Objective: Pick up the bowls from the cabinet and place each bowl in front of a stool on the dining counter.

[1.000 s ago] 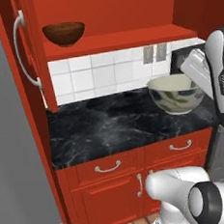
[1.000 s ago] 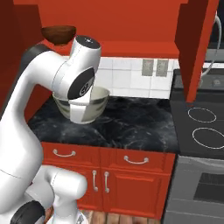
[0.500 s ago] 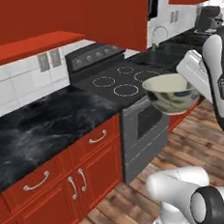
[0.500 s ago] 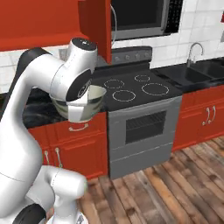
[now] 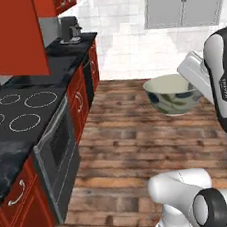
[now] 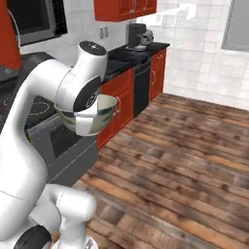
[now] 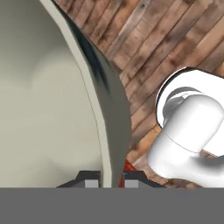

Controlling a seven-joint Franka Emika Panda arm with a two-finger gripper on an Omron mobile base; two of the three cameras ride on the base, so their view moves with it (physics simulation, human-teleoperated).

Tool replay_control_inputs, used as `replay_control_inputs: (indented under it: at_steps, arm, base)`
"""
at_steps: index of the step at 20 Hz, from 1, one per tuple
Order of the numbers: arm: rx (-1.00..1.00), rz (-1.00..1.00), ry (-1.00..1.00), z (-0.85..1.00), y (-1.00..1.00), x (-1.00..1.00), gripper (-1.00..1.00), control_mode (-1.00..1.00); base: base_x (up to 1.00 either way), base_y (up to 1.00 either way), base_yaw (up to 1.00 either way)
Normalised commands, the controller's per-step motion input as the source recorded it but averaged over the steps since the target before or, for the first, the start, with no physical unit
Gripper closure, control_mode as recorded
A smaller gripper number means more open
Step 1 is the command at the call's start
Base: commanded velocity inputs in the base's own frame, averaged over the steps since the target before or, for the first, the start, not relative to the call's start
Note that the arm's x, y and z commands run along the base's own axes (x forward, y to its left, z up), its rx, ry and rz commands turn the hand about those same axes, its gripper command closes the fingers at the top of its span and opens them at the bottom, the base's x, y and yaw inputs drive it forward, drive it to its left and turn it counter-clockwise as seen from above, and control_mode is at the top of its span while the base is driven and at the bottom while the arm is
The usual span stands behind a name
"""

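Observation:
My gripper (image 7: 108, 181) is shut on the rim of the cream bowl (image 7: 43, 87), one fingertip inside the wall and one outside. The bowl (image 5: 173, 96), with dark blue-green markings on its outside, hangs upright over the wooden floor, right of the stove. From the other side the bowl (image 6: 97, 115) sits just under the arm's white wrist. A red panel that looks like the cabinet's open door (image 5: 10, 37) fills the upper left; its white handle edge (image 6: 16, 30) peeks in at the far left. The stool and the dining counter are out of view.
A black stove top (image 5: 21, 109) with its oven (image 5: 57, 145) runs along the left, then red base cabinets (image 5: 82, 96) and a black worktop with a coffee machine (image 5: 70, 28). Wooden floor (image 5: 132, 133) stretches ahead to a white tiled wall (image 5: 122, 31).
The whole picture has swung from the cabinet and worktop past the stove to the open floor, so the base has turned. The bowl stays held in the same place by the arm.

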Motion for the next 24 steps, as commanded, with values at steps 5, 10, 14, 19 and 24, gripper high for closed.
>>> replay_control_inputs:
  at_steps: [5,10,14,19,24]
  arm:
    - [0.00,0.00,0.00,0.00,0.00,0.00,1.00,1.00]
    - [0.00,0.00,0.00,0.00,0.00,0.00,1.00,1.00]
    - [0.00,0.00,0.00,0.00,0.00,0.00,1.00,1.00]
    - [0.00,0.00,0.00,0.00,0.00,0.00,1.00,1.00]
    - [0.00,0.00,0.00,0.00,0.00,0.00,1.00,1.00]
  base:
    - [-0.19,0.01,-1.00]
    - [-0.21,0.02,-1.00]
    - [-0.22,0.03,-1.00]
    - [-0.24,0.01,-0.98]
    - [-0.23,0.00,-0.93]
